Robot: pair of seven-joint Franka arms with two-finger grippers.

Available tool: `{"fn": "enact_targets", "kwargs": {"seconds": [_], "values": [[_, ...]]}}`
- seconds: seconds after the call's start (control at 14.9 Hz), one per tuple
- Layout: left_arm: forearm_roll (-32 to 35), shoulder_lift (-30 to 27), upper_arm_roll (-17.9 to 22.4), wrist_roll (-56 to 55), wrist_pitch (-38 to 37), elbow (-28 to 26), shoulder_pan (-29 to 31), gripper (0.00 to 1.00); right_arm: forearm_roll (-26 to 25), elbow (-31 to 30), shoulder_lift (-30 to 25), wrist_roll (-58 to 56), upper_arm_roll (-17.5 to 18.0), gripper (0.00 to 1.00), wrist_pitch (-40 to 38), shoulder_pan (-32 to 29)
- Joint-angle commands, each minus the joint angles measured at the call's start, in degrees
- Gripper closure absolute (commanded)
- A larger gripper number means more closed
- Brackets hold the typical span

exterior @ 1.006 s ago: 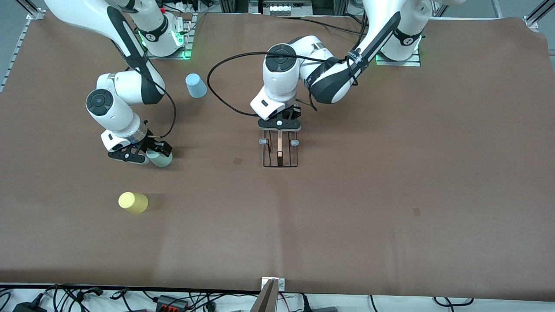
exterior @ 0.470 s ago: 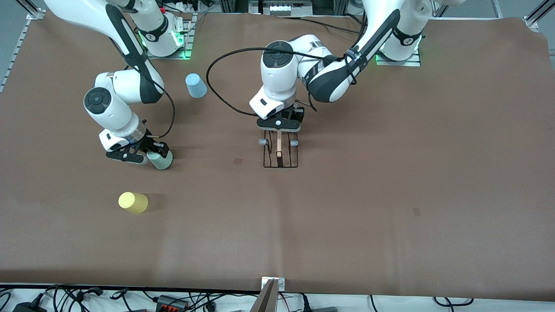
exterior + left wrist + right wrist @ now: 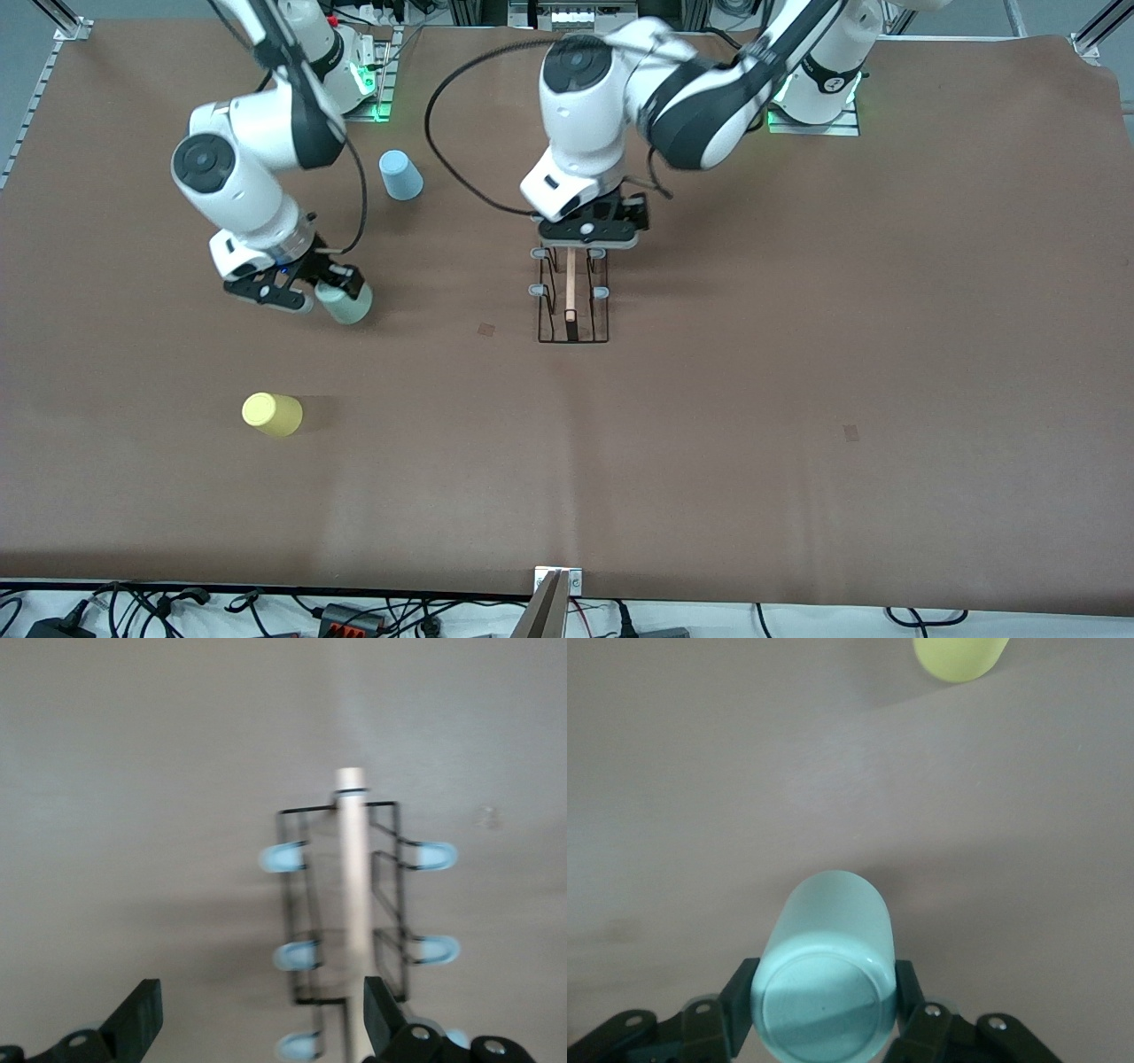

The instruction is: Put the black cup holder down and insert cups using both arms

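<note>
The black cup holder (image 3: 573, 306) stands on the table near the middle, with its wooden rod (image 3: 352, 868) along the top and pale-tipped pegs (image 3: 283, 857) on both sides. My left gripper (image 3: 585, 241) hangs open and empty over the holder's end nearest the robot bases; in the left wrist view (image 3: 257, 1028) its fingers (image 3: 135, 1019) are wide apart. My right gripper (image 3: 330, 295) is shut on the pale green cup (image 3: 347, 306), which it holds tilted above the table (image 3: 827, 983). The yellow cup (image 3: 272, 414) and the light blue cup (image 3: 400, 175) stand upside down on the table.
The brown table cover (image 3: 797, 354) is bare toward the left arm's end. The yellow cup (image 3: 961, 654) also shows in the right wrist view. Cables and a power strip (image 3: 345, 616) lie along the table's front edge.
My left gripper has risen off the holder and drawn toward the robot bases; the holder stays put. My right gripper has lifted the green cup and carried it slightly toward the holder.
</note>
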Motion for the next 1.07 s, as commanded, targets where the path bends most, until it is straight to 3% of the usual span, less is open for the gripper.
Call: {"fn": "enact_targets", "kwargs": {"seconds": [0.0,0.34,0.6,1.01], "values": [[0.81,-3.87,-0.17,6.1,-3.37,-0.97,5.23,0.0,0.62,5.42,-1.27,11.84,5.07,0.78,-7.29,0.34],[0.72,-7.74,-0.26,20.4,-6.09,-0.88,18.76,0.0,0.71,11.05,-0.83,29.68,14.56,0.78,-10.3,1.56],[0.63,-9.41,-0.35,29.12,-6.1,-0.88,28.61,0.0,2.9,15.44,1.71,42.16,19.84,0.78,-10.21,5.5],[0.11,-11.17,-0.26,41.19,-7.23,0.61,33.9,0.0,2.73,15.81,3.74,48.53,20.73,0.77,-8.55,10.36]]}}
